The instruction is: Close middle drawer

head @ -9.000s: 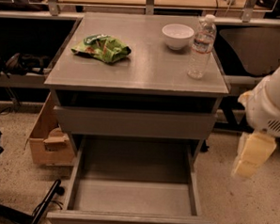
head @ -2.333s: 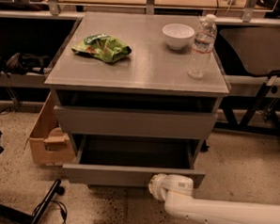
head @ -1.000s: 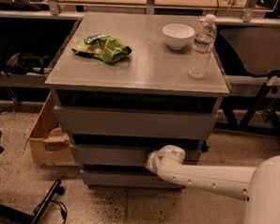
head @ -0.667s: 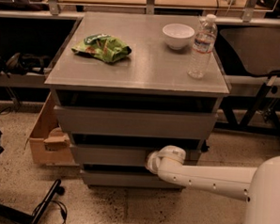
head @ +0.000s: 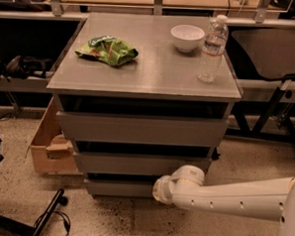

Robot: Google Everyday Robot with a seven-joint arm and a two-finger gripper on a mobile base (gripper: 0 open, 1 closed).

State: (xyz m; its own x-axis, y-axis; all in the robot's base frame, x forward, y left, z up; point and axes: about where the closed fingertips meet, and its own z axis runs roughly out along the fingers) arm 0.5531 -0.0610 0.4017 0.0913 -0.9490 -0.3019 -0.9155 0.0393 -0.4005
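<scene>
A grey bench [head: 154, 78] with three drawers, seen from the front and above. The middle drawer [head: 140, 165] is pushed in, its front lying between the taller top drawer front [head: 142, 129] and the low bottom drawer front [head: 116, 188]. A white robot arm reaches in from the right, and its hand [head: 159, 189] is against the fronts just below the middle drawer; whether it is clenched or released cannot be told. On the bench are a green snack bag [head: 107, 49], a white bowl [head: 187, 37] and a water bottle [head: 212, 49].

Middle drawer [head: 135, 165], plain grey handleless front of medium height, level, was pushed in, a dark gap showed above it, gripper [head: 158, 188] lay close below the front's right part, near the cabinet [head: 145, 75] base.
</scene>
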